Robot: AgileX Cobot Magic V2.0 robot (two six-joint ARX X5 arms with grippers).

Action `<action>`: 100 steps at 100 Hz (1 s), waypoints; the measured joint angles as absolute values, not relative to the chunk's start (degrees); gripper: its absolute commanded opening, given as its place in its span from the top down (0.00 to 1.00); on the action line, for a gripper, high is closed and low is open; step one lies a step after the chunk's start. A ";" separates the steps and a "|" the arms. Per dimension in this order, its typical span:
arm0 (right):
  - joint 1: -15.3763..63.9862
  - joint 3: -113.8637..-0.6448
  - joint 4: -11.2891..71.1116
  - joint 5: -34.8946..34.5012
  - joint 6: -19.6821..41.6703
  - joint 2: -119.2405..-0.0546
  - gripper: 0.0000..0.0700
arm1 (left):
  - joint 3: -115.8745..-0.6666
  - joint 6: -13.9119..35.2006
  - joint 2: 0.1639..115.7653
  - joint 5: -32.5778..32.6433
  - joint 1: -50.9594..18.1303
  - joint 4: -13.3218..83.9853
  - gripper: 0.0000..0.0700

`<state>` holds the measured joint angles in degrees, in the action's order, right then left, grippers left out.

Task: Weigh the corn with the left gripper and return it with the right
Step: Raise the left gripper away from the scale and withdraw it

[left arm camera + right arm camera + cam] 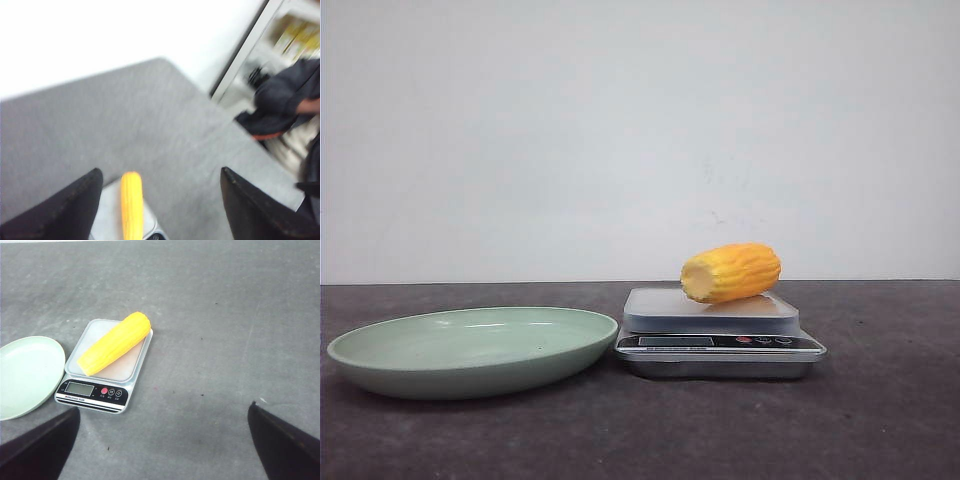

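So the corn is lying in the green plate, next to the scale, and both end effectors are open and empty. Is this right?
Not quite. The corn lies on the scale platform, not in the green plate, which holds nothing; the right wrist and front views show it. The rest is right: the left end effector and right end effector are open and empty.

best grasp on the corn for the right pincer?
Grip the corn mid-length, from above, fingers across its narrow width. It lies flat, diagonal on the scale platform, with both long sides free. The right pincer is open, off to the side of it.
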<state>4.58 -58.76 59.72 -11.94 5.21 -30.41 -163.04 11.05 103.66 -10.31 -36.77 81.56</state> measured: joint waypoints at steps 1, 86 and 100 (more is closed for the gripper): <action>4.60 -58.76 59.72 -11.97 5.26 -30.41 0.03 | -163.04 11.03 103.13 -10.28 -36.77 81.56 0.39; 10.63 -58.72 42.52 -22.30 12.97 -51.46 0.03 | -130.78 12.80 52.88 12.45 -36.77 81.58 0.39; 12.58 -58.72 36.91 -22.28 16.69 -57.12 0.05 | -116.16 13.52 44.66 17.63 -36.77 81.58 0.38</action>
<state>12.58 -58.72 36.91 -22.28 16.69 -57.12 -116.16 13.52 44.66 17.63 -36.77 81.58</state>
